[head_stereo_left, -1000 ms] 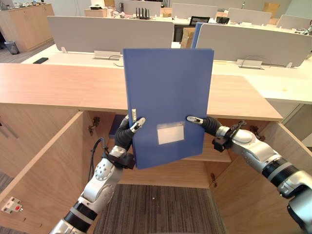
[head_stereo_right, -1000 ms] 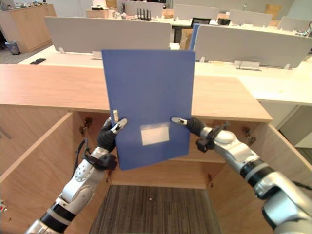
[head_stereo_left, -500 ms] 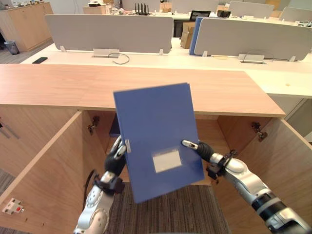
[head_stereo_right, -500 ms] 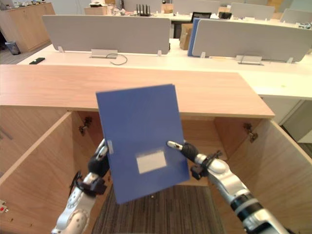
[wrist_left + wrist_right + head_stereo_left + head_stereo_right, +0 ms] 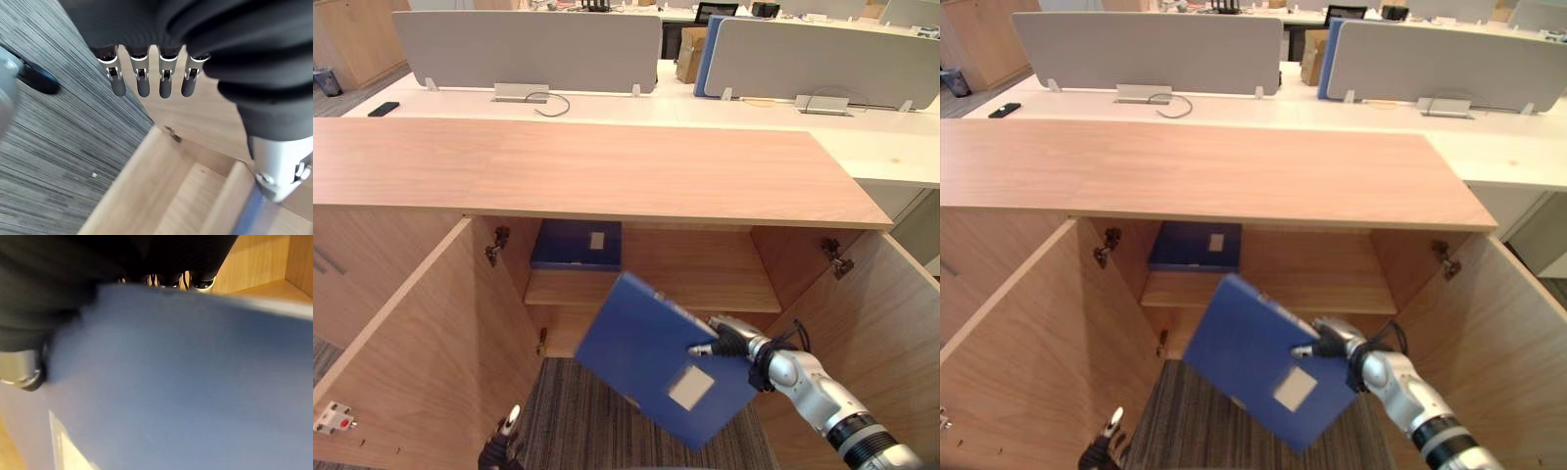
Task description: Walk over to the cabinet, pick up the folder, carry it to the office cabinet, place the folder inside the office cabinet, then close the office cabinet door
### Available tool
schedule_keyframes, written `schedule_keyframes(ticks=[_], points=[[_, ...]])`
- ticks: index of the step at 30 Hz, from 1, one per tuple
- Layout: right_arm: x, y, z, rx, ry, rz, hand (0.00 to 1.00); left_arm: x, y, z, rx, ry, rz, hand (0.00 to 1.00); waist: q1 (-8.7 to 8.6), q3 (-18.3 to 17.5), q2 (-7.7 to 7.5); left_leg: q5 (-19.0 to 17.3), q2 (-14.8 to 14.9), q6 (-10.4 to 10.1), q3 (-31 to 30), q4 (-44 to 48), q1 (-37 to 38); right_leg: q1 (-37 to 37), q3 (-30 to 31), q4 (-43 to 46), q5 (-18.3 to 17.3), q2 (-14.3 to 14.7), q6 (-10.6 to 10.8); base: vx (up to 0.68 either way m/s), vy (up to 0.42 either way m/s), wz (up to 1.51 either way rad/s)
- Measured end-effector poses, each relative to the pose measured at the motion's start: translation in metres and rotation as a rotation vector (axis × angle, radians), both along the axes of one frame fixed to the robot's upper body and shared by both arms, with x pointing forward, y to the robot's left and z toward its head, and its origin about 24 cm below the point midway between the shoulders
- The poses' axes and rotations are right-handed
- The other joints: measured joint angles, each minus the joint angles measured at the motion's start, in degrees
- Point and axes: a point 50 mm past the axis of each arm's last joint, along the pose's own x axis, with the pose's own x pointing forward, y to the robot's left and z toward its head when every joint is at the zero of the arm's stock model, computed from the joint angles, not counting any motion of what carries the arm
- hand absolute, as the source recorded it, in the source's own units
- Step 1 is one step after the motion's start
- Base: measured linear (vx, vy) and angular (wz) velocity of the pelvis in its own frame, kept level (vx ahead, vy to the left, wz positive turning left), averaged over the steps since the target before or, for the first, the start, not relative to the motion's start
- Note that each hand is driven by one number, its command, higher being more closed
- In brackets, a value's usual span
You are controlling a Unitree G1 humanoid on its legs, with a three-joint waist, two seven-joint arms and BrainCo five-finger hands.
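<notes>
**Left eye view.** Your right arm reaches in from the lower right. The right hand (image 5: pixel 726 338) pinches the blue folder (image 5: pixel 651 367), with the thumb lying on the labelled face and the fingers hidden behind it. The folder hangs tilted, one corner pointing down, before the lower opening of the office cabinet (image 5: pixel 607 171) and below its shelf (image 5: pixel 705 291). You cannot tell whether it has passed the front edge. A second blue folder (image 5: pixel 576 245) lies flat on the shelf. The left door (image 5: pixel 406 343) and the right door (image 5: pixel 891 323) both stand open. Your left hand (image 5: pixel 510 423) shows low at the frame's bottom edge, well apart from the folder.

**Right eye view.** Same arrangement: right hand (image 5: pixel 1330 338) on the folder (image 5: pixel 1253 357), left hand (image 5: pixel 1112 428) low above the carpet (image 5: pixel 1195 431).

**Left wrist view.** The fingers (image 5: pixel 165 88) of your left hand are straight and hold nothing; carpet (image 5: pixel 49 147) and cabinet wood lie beyond them.

**Right wrist view.** The folder (image 5: pixel 186 382) lies across the right hand, thumb (image 5: pixel 22 372) on one face, fingers (image 5: pixel 201 284) on the other.

**Change.** One second ago both hands held the folder upright above the cabinet top, and half a second ago both held it lower. The left hand has since let go and dropped, and the right hand alone carries the folder, now tilted and lower.
</notes>
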Motion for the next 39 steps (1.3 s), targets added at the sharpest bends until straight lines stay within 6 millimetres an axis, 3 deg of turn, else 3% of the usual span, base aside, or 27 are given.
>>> schedule_keyframes(ticks=[4, 8, 10, 12, 13, 14, 15, 20, 22, 25, 31, 37, 39], points=[[-0.008, 0.006, -0.017, -0.171, 0.01, 0.127, 1.0, -0.019, -0.002, -0.008, 0.029, 0.13, -0.082, 0.0, 0.0, 0.1, 0.09, 0.2, 0.0, 0.0, -0.1, 0.0, 0.2, -0.1, 0.0, 0.3, 0.0, 0.0, 0.0, -0.02, 0.007, 0.0], [-0.014, 0.006, -0.036, -0.132, 0.098, 0.074, 1.0, -0.023, -0.006, -0.012, 0.048, 0.182, -0.161, 0.0, 0.01, 0.7, 0.48, 0.4, 0.0, -0.1, -0.4, -0.1, 0.8, 0.2, 0.0, 0.5, 0.0, 0.0, 0.0, -0.05, 0.014, 0.0], [-0.017, -0.003, -0.049, -0.01, 0.186, -0.105, 1.0, -0.022, -0.007, -0.012, 0.046, 0.177, -0.15, 0.0, 0.05, 1.2, 0.61, 0.5, 0.0, -0.2, -0.7, -0.1, 0.8, 0.2, -0.1, 0.6, 0.0, 0.0, 0.0, -0.03, 0.014, 0.05], [-0.017, -0.022, -0.06, 0.182, 0.23, -0.414, 1.0, -0.021, -0.009, -0.012, 0.038, 0.174, -0.143, 0.0, 0.11, 1.8, 1.21, 0.7, -0.1, -0.2, -0.8, -0.2, 0.8, 0.2, -0.3, 0.7, -0.1, 0.0, 0.0, -0.02, 0.014, 0.05], [-0.02, -0.039, -0.065, 0.363, 0.229, -0.676, 1.0, -0.021, -0.011, -0.013, 0.028, 0.172, -0.125, 0.0, 0.22, 2.1, 1.56, 0.8, -0.1, -0.2, -1.0, -0.2, 0.8, 0.3, -0.4, 0.7, -0.1, -0.1, 0.0, -0.01, 0.013, 0.06], [-0.022, -0.046, -0.068, 0.439, 0.226, -0.79, 1.0, -0.021, -0.012, -0.014, 0.024, 0.172, -0.118, 0.0, 0.23, 2.2, 1.8, 0.8, -0.1, -0.2, -1.1, -0.2, 0.8, 0.4, -0.5, 0.7, -0.1, -0.1, 0.0, 0.0, 0.013, 0.11], [-0.036, -0.054, -0.08, 0.737, 0.233, -1.121, 1.0, -0.02, -0.013, -0.014, 0.016, 0.168, -0.093, 0.0, 0.11, 2.5, 2.22, 0.8, -0.1, -0.3, -1.4, -0.3, 0.9, 0.6, -1.0, 0.7, -0.2, 0.0, -0.1, 0.01, 0.004, 0.11], [-0.085, -0.017, -0.119, 1.482, 0.279, -1.796, 1.0, -0.021, -0.016, -0.015, 0.007, 0.166, -0.014, 0.0, 0.01, 2.7, 2.54, 0.7, 0.5, -0.6, -2.2, -0.5, 2.2, 2.4, -1.6, 0.5, -0.9, 0.5, -0.4, 0.02, -0.007, 0.09], [-0.106, -0.003, -0.132, 1.644, 0.306, -1.994, 1.0, -0.022, -0.017, -0.016, -0.001, 0.164, 0.024, 0.0, 0.18, 2.8, 2.54, 0.7, 0.6, -0.6, -1.7, -0.5, 2.2, 2.3, -1.5, 0.7, -0.9, 0.5, -0.4, 0.0, 0.015, -0.05], [-0.122, 0.003, -0.138, 1.767, 0.288, -2.139, 1.0, -0.024, -0.018, -0.016, -0.003, 0.169, 0.056, 0.0, 0.33, 2.9, 2.59, 0.6, 0.7, -0.7, -0.9, -0.5, 2.5, 2.3, -1.0, 1.1, -0.9, 0.6, -0.4, 0.01, 0.019, -0.13], [-0.116, 0.006, -0.134, 1.927, 0.223, -2.187, 1.0, -0.022, -0.02, -0.016, 0.004, 0.165, 0.064, 0.0, 0.51, 2.9, 2.61, 0.5, 1.1, -0.9, 0.0, -0.5, 2.9, 2.2, -0.5, 2.0, -1.4, 0.7, -0.2, -0.03, 0.008, -0.06], [-0.07, 0.002, -0.1, 2.134, 0.116, -1.917, 1.0, -0.008, -0.02, -0.012, 0.038, 0.119, 0.027, 0.0, 1.28, 3.5, 3.0, -1.0, 1.4, -0.8, -0.7, 3.5, -0.2, 1.9, -2.6, 3.0, -2.4, 0.4, 0.0, -0.02, 0.003, 0.16], [-0.051, -0.004, -0.08, 2.202, 0.04, -1.789, 1.0, -0.006, -0.02, -0.011, 0.046, 0.114, 0.012, 0.0, 1.27, 3.5, 3.1, -1.1, 1.1, -0.8, -0.7, 3.8, -0.5, 2.0, -3.5, 4.0, -3.2, -0.1, 0.2, 0.02, 0.012, 0.23]])
